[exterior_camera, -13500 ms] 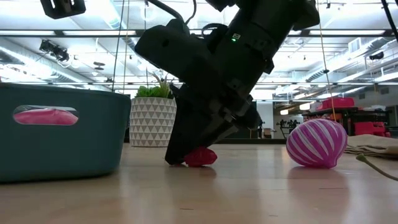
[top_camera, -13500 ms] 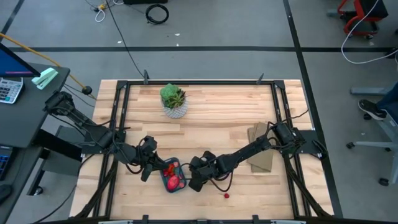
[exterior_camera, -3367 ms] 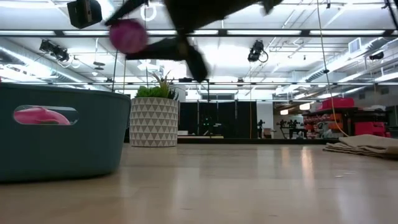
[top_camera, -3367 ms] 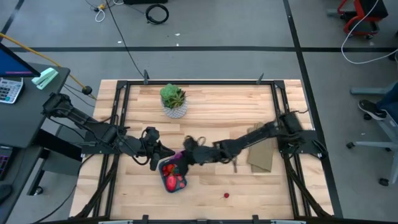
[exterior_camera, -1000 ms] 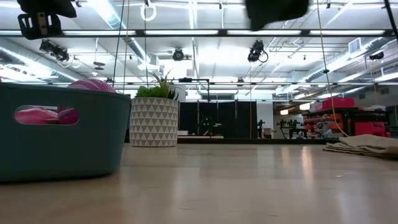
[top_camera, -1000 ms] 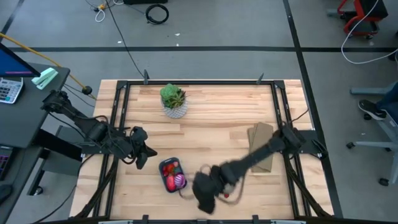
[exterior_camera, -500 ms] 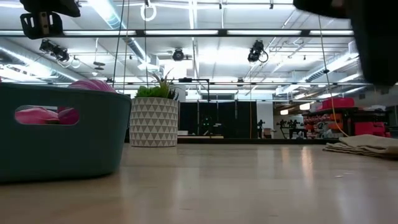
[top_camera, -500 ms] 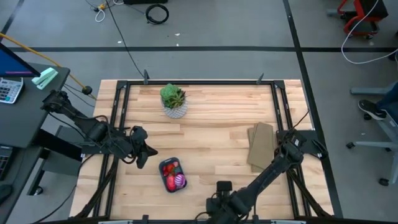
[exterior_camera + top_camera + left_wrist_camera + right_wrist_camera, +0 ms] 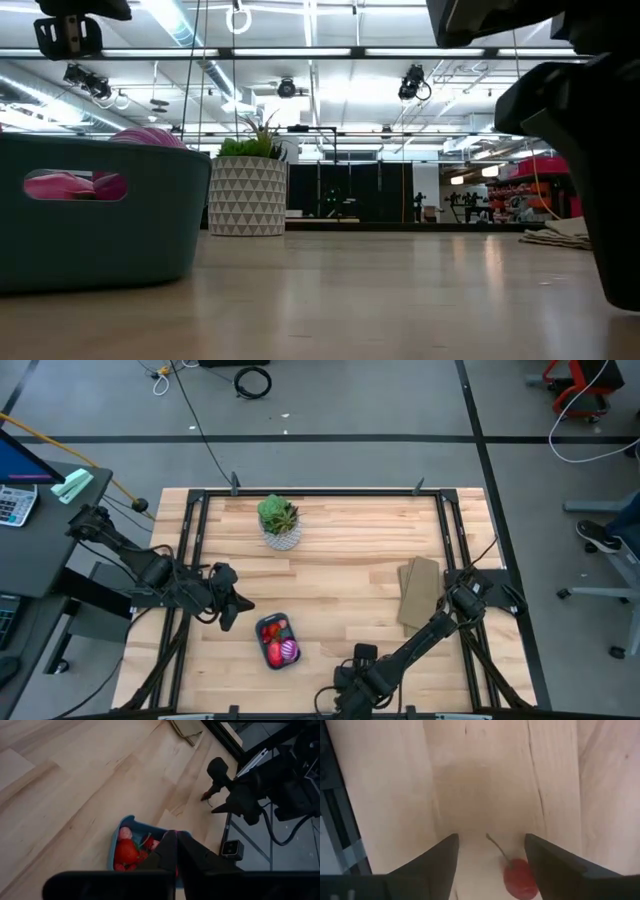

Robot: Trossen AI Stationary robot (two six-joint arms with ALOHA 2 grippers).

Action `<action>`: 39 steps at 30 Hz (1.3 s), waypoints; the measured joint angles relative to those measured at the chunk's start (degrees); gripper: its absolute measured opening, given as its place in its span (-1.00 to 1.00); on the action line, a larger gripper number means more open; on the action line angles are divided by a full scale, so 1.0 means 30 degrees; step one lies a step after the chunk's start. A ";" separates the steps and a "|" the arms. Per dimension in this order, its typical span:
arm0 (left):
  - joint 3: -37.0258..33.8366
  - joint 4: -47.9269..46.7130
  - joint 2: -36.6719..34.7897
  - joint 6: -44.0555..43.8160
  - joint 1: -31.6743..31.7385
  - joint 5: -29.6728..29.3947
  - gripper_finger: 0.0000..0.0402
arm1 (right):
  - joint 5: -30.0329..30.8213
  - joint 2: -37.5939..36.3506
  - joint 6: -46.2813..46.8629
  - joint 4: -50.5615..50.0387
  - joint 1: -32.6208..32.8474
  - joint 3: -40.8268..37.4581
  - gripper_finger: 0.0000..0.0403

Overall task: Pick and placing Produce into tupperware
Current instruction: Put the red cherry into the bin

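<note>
Currently the tupperware sits on the worktop near its front edge, left of centre. Inside it: red produce pieces and the purple ribbed ball toward the tray's front end. In the low view the ball pokes above the tray's rim and a pink-red piece shows through the handle slot.

One small red piece with a stem lies loose on the wood, close to the front edge. The right gripper is directly over it, fingers spread apart, the piece between them but nearer one finger, nothing gripped. In the high view that gripper is at the front edge, just right of the tray.

The left gripper waits near the left edge, just beside the tray's rear-left corner, fingers pressed together, empty.

Potted plant is near the back edge; folded tan cloth lies by the right edge.
</note>
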 joint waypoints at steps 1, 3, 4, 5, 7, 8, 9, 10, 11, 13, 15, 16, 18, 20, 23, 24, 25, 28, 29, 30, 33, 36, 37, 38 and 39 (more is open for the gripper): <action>0.0000 -0.0001 0.0000 0.0006 0.0000 0.0000 -0.93 | 0.0028 -0.0010 -0.0010 0.0015 0.0000 -0.0017 0.17; 0.0000 -0.0011 0.0000 0.0008 0.0000 0.0000 -0.95 | 0.0053 -0.0010 -0.0003 0.0120 0.0000 -0.0017 0.10; 0.0000 -0.0033 0.0000 0.0011 0.0000 0.0000 -0.96 | 0.0067 -0.0010 0.0043 0.0156 0.0007 -0.0017 0.05; 0.0000 -0.0035 0.0000 0.0015 0.0009 -0.0007 -0.96 | 0.0053 -0.0010 0.0106 0.0183 0.0007 -0.0017 0.00; 0.0000 -0.0052 0.0000 0.0015 0.0015 -0.0007 -0.96 | 0.0010 -0.0010 0.0170 0.0231 0.0007 -0.0017 -0.11; 0.0000 -0.0055 0.0000 0.0015 0.0015 -0.0007 -0.96 | 0.0017 -0.0010 0.0165 0.0257 0.0007 -0.0017 -0.17; 0.0000 -0.0052 0.0000 0.0018 0.0015 -0.0015 -0.94 | 0.0023 -0.0010 0.0165 0.0275 0.0006 -0.0017 -0.25; 0.0000 -0.0052 0.0000 0.0015 0.0015 -0.0015 -0.93 | 0.0017 -0.0010 0.0165 0.0275 -0.0022 -0.0017 -0.32; 0.0000 -0.0057 0.0000 0.0015 0.0015 -0.0015 -0.91 | 0.0003 -0.0010 0.0165 0.0268 -0.0057 -0.0017 -0.39; 0.0000 -0.0052 0.0000 0.0015 0.0015 -0.0015 -0.89 | -0.0015 -0.0010 0.0165 0.0267 -0.0124 -0.0017 -0.54; 0.0000 -0.0052 0.0000 0.0015 0.0015 -0.0015 -0.87 | -0.0060 -0.0010 0.0181 0.0257 -0.0244 -0.0017 -0.69; 0.0000 -0.0052 0.0000 0.0015 0.0015 -0.0015 -0.87 | -0.0109 -0.0010 0.0284 0.0243 -0.0333 -0.0017 -0.77; 0.0000 -0.0052 0.0000 0.0015 0.0015 -0.0015 -0.88 | -0.0253 -0.0033 0.0581 0.0223 -0.0548 -0.0018 -0.92; 0.0000 -0.0035 0.0000 0.0015 0.0015 -0.0015 -0.90 | -0.0355 -0.0068 0.0674 0.0258 -0.0836 -0.0032 -0.96; 0.0000 -0.0022 0.0000 0.0015 0.0015 -0.0022 -0.93 | -0.0220 -0.0234 0.0864 0.0542 -0.1430 0.0077 -0.94; 0.0000 -0.0022 0.0000 0.0015 0.0014 -0.0022 -0.94 | -0.0155 -0.0400 0.1015 0.0885 -0.1632 0.0077 -0.96; 0.0000 -0.0022 0.0000 0.0015 0.0007 -0.0022 -0.95 | -0.0005 -0.0554 0.1131 0.1303 -0.1907 0.0083 -0.97; 0.0000 0.0007 0.0000 0.0008 0.0007 -0.0022 -0.95 | 0.0465 -0.1235 0.1349 0.2829 -0.2685 0.0106 -0.97; 0.0000 0.0007 0.0000 0.0008 0.0007 -0.0018 -0.95 | 0.0671 -0.1472 0.1389 0.3557 -0.2934 0.0106 -0.97; 0.0000 0.0007 0.0000 0.0008 0.0007 -0.0019 -0.93 | 0.0943 -0.1733 0.1399 0.4264 -0.3191 0.0106 -0.98; 0.0000 0.0014 0.0000 0.0008 0.0007 -0.0015 -0.90 | 0.2034 -0.2583 0.1106 0.6405 -0.4064 0.0111 -0.98; 0.0000 0.0016 0.0000 0.0015 0.0007 -0.0015 -0.88 | 0.2969 -0.3373 0.0372 0.8214 -0.4975 0.0128 -0.98; 0.0000 0.0014 0.0000 0.0015 0.0007 -0.0015 -0.89 | 0.3073 -0.3561 0.0084 0.8944 -0.5307 0.0128 -0.99; 0.0000 0.0014 0.0000 0.0015 0.0007 -0.0015 -0.89 | 0.3094 -0.3650 -0.0160 0.9725 -0.5632 0.0128 -0.99; 0.0000 0.0014 0.0000 0.0019 0.0007 -0.0018 -0.90 | 0.3049 -0.3660 -0.0393 1.0656 -0.5963 0.0128 -0.99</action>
